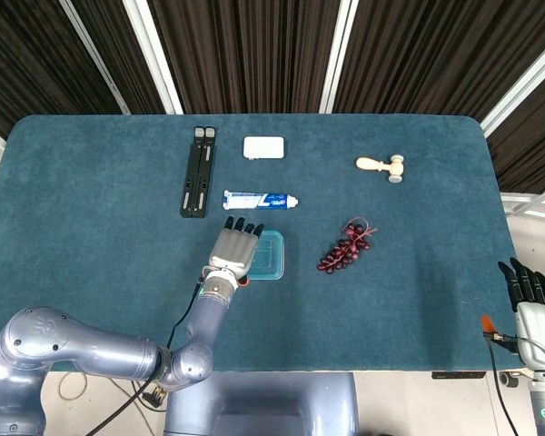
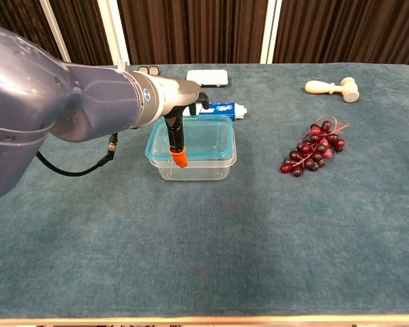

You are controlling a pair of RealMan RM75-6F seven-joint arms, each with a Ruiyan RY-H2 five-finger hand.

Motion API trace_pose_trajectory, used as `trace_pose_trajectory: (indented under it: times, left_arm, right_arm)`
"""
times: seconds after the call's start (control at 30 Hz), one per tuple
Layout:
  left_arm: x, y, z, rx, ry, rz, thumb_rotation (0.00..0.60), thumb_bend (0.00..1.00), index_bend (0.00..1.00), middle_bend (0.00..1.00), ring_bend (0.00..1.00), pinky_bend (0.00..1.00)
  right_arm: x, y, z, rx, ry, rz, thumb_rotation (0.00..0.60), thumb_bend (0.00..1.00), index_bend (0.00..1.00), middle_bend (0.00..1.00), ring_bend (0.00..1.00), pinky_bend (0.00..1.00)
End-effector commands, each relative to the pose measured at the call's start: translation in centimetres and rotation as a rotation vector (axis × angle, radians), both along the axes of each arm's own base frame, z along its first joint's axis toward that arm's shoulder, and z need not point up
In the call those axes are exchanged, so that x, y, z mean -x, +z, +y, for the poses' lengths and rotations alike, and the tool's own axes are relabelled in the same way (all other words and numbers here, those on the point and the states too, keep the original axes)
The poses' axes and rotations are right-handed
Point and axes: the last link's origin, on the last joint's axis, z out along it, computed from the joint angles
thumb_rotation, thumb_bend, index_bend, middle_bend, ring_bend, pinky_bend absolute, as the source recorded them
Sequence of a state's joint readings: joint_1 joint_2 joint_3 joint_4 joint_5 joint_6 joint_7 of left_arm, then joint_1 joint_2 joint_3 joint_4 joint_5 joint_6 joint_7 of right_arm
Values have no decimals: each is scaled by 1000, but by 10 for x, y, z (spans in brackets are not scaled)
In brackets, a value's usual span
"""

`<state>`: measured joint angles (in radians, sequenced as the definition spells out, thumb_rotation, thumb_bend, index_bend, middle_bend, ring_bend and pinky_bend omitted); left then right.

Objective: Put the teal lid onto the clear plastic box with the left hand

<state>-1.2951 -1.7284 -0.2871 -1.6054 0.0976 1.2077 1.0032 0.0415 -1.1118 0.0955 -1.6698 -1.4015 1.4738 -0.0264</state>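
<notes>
Robot's left hand (image 1: 233, 247) clamps the teal lid (image 2: 201, 137) by its left edge, thumb over the near rim, the lid resting atop the clear plastic box (image 2: 194, 165) mid-bench (image 2: 204, 238), likely held to square it before pressing. Lid translucent, rounded corners; box thin, glossy; bench cover looks napped. Right hand (image 1: 532, 292) idle at bench edge, fingers extended, holding nothing.
</notes>
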Motion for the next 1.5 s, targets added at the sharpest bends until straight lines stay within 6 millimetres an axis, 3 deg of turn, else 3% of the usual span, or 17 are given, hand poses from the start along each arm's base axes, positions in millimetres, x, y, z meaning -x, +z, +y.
trace_pose_trajectory:
  times: [0.03, 1.5]
  left_arm:
    - [2, -1, 0, -1, 2, 7, 600, 175, 100, 363, 17, 0]
    - [-2, -9, 0, -5, 5, 10, 600, 171, 105, 360, 17, 0]
  right_arm:
    - [0, 0, 0, 1, -1, 0, 600, 362, 46, 0, 0, 0]
    - [0, 1, 0, 2, -8, -3, 600, 362, 46, 0, 0, 0]
